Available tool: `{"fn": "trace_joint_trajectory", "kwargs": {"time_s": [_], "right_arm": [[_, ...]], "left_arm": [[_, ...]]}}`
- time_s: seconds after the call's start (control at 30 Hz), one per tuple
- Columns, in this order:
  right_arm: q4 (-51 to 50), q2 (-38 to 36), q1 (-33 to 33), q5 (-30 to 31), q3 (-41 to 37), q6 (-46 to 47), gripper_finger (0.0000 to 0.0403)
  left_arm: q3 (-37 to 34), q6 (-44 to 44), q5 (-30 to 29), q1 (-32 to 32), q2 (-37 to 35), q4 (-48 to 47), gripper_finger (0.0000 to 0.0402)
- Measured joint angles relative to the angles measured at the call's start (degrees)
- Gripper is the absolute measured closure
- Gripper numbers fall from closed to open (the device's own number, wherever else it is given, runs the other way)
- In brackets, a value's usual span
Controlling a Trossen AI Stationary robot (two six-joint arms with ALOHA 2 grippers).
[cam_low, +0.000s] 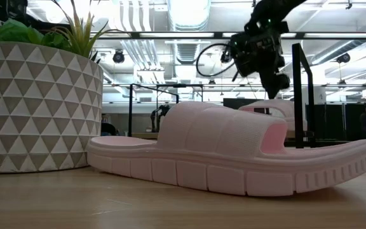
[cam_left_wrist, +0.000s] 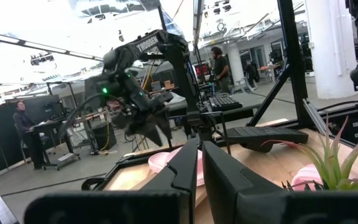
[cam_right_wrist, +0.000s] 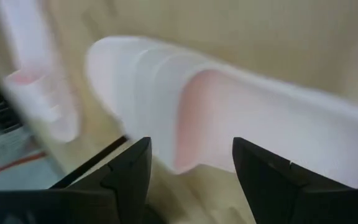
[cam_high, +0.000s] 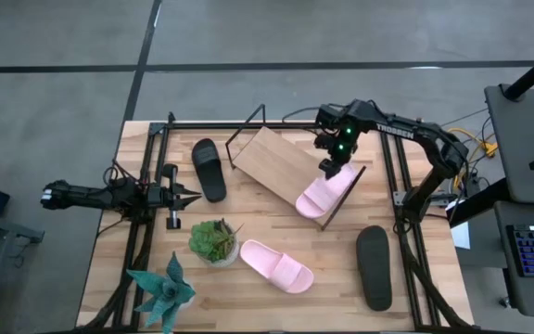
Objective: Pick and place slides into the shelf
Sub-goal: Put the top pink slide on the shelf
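Observation:
One pale pink slide lies sole-down along the slanted shelf, its lower end at the board's low edge. My right gripper hovers open just above that slide's upper end; in the right wrist view its fingers stand on either side of the strap without touching it. The second pink slide lies flat on the table near the front and fills the low view. One black slide lies left of the shelf, the other near the right edge. My left gripper waits shut at the table's left.
A potted succulent stands beside the near pink slide, and a spiky teal plant sits at the near left corner. Black frame rails run along both table sides. People and desks show in the room behind.

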Motion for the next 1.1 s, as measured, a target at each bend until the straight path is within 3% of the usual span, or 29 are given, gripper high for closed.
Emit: {"fn": "trace_joint_trajectory", "kwargs": {"time_s": [0.13,0.37,0.6,0.7,0.9,1.1], "right_arm": [[-2.30,-0.14,0.29,7.50,4.52,2.52,0.0188],[-2.29,-1.77,4.82,13.02,9.50,5.87,0.0188],[-1.30,-4.61,16.06,22.00,10.66,10.95,0.0188],[-1.04,-4.70,21.49,28.02,11.15,15.90,0.0188],[0.31,-4.11,30.99,34.35,11.45,24.98,0.0188],[1.66,-4.13,36.87,44.88,11.25,35.91,0.0188]], "left_arm": [[0.00,0.00,0.00,0.00,0.00,0.00,0.0391],[0.00,0.00,-0.02,0.00,0.00,0.00,0.0391],[0.00,-0.01,-0.02,0.00,0.00,0.01,0.0391],[0.00,0.00,0.00,0.00,0.00,0.00,0.0391],[0.00,-0.01,-0.01,0.00,-0.01,0.02,0.0391],[0.00,-0.01,0.00,0.00,0.00,0.02,0.0391]]}}
